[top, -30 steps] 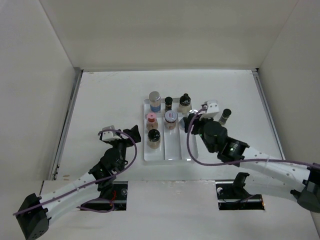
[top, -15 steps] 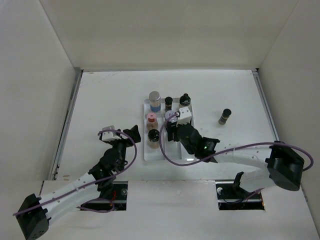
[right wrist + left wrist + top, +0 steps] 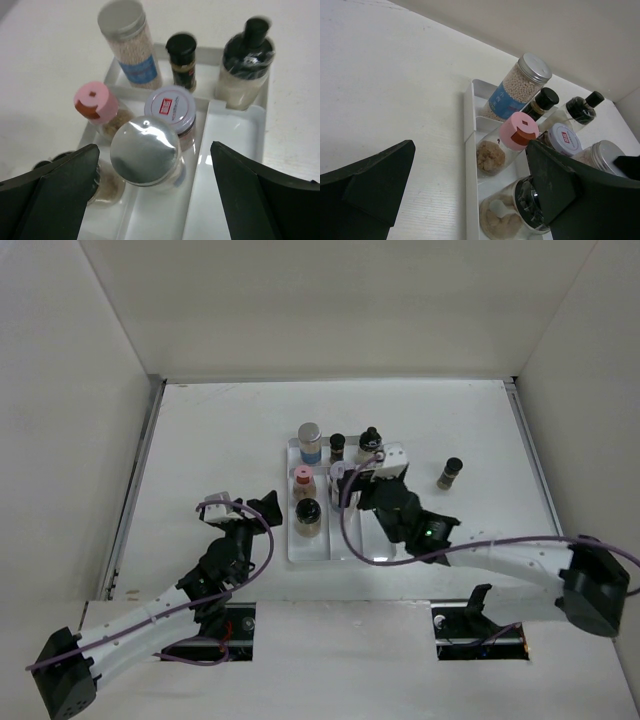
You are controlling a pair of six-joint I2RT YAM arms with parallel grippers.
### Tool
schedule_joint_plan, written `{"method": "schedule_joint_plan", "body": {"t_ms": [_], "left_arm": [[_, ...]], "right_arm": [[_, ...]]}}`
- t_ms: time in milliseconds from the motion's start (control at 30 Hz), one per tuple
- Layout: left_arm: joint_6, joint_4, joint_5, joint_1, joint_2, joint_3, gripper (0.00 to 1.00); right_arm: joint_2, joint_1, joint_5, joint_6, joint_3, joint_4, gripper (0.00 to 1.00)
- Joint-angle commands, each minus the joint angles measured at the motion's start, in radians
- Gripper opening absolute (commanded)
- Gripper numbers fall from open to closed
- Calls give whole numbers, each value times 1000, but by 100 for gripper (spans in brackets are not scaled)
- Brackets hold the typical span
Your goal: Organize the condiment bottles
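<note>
Silver-lidded jar [image 3: 144, 150] stands in the tray [image 3: 235, 150] — between the right hand's [image 3: 150, 192] spread-apart fingers.

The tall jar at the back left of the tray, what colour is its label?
Blue, on the tall jar; clearest in the left wrist view.

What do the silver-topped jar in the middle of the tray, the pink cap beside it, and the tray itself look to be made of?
The jar has a shiny, probably metal lid that mirrors the light; its body looks like clear plastic or glass, which one I cannot tell. The pink cap is matte with a moulded notch, likely plastic. The tray is glossy white with thin walls and soft reflections, probably plastic.
</note>
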State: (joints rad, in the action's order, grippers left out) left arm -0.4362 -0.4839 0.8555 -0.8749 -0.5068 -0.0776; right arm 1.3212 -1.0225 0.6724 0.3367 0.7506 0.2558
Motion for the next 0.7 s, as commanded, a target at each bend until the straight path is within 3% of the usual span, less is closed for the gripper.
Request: {"method": "schedule_joint_plan", "body": {"t_ms": [0, 167, 267, 367, 667], "left_arm": [[11, -42, 2, -14, 7, 1, 98], [4, -42, 5, -22, 16, -1, 100], [2, -44, 7, -23, 11, 1, 100], [2, -51, 5, -23, -7, -1, 100], [1, -51, 4, -34, -15, -5, 100]], "right_arm": [[-204, 61, 50, 45, -48, 19, 100], [-367, 368, 90, 140, -106, -139, 100], [-314, 619, 75, 131, -74, -239, 100], [-232, 753, -37, 119, -54, -237, 100], [-7, 824, -220, 125, 26, -202, 96]]}}
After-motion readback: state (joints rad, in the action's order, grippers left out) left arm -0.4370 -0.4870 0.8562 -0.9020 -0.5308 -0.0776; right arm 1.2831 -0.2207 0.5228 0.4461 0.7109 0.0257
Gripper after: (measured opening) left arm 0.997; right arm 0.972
